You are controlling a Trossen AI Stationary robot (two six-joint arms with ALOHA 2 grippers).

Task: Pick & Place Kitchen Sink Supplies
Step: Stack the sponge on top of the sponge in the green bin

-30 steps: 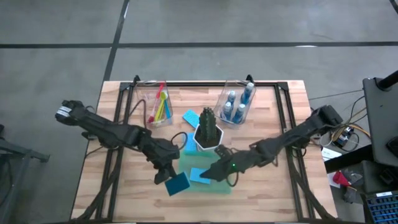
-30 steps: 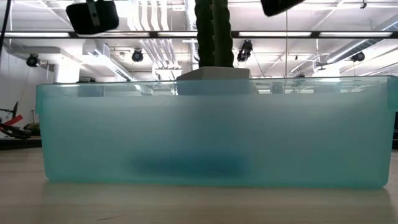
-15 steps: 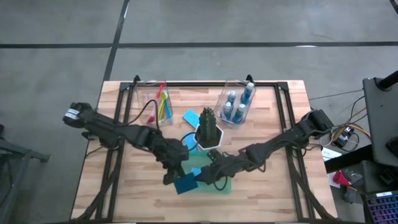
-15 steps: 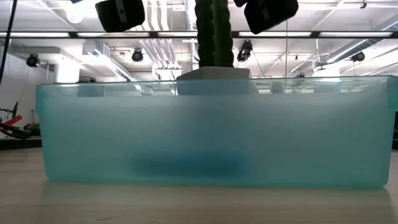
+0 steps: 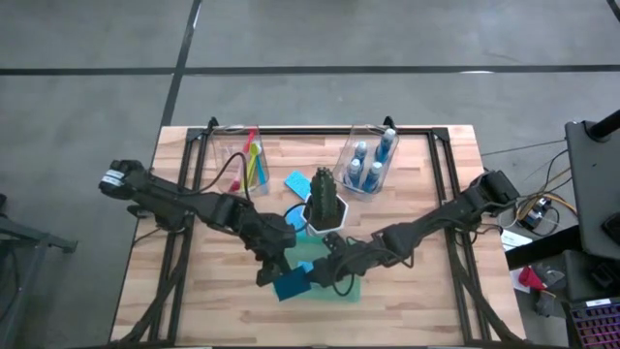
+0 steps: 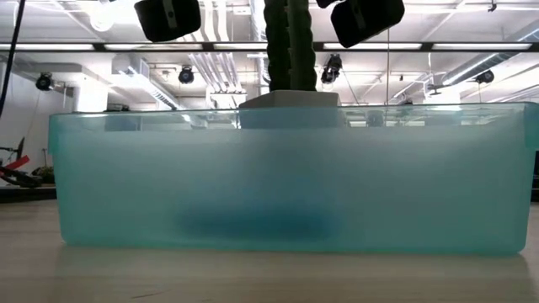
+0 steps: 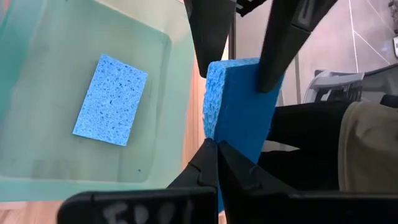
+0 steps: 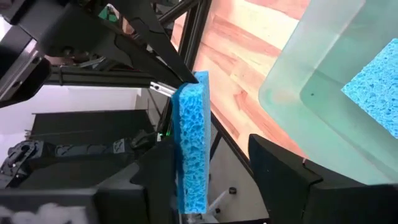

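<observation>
Left gripper (image 5: 275, 274), lower centre of the high view: jaws clamped on a blue sponge (image 5: 290, 285), held on edge at the green tray's (image 5: 351, 294) left rim. Right gripper (image 5: 318, 276): jaws apart, straddling the same sponge (image 8: 191, 143); contact unclear. Second sponge (image 7: 111, 99) lies flat in the tray. No legible writing.

Two dark, near-black jointed arms, slim links with bulkier rounded joints. Left arm (image 5: 184, 206) has a white-marked end cap at its base joint. Right arm (image 5: 436, 223) is the same dark finish, black cable looped alongside. Fingers (image 7: 214, 168) are matte black, tapered, flat-sided; faint pale scrawl on the wrist housing.
</observation>
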